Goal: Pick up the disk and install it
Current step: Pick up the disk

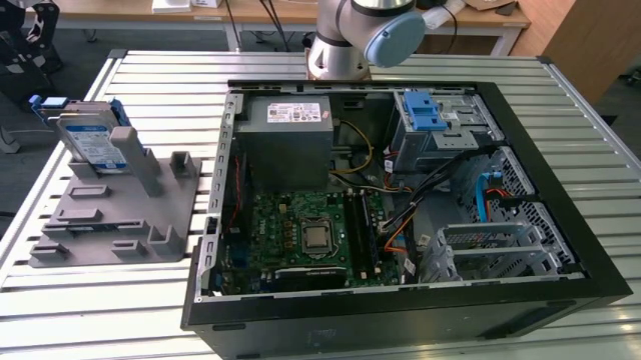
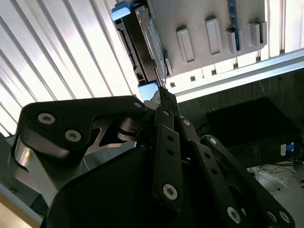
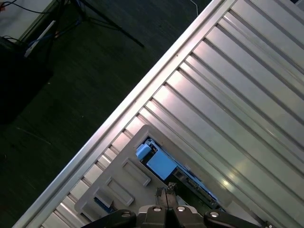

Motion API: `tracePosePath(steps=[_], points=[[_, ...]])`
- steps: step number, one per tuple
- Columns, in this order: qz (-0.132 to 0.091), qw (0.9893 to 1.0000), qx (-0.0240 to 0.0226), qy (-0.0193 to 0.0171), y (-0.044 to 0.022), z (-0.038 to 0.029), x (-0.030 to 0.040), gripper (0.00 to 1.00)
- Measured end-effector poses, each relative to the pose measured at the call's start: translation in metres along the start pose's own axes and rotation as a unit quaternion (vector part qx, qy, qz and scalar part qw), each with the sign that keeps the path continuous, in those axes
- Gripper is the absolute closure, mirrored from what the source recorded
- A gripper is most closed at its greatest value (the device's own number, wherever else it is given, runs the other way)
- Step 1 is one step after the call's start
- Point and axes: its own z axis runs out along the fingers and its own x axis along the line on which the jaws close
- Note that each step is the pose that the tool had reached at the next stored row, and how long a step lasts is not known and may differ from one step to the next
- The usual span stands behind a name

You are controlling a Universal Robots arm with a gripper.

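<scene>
You will find the disk (image 1: 92,146) standing on edge in the grey holder (image 1: 120,225) on the slatted bench (image 1: 150,82), at the exterior view's left, beside the open computer case (image 1: 561,300); your gripper (image 3: 169,190) points towards the disk in the first wrist view; its fingertips are pressed together with nothing between them; the disk's blue rail faces the gripper.

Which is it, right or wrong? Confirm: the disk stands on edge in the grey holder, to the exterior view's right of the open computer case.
Wrong side. In the exterior view the disk stands on edge in the grey holder, to that view's left of the open computer case, not its right.
</scene>
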Motion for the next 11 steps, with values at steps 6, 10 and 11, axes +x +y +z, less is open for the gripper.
tracePosePath(steps=[6, 10, 11], points=[[0.000, 1.0000, 0.0000, 0.0000, 0.0000, 0.0000, 0.0000, 0.89], [0.000, 1.0000, 0.0000, 0.0000, 0.0000, 0.0000, 0.0000, 0.89], [-0.001, 1.0000, 0.0000, 0.0000, 0.0000, 0.0000, 0.0000, 0.89]])
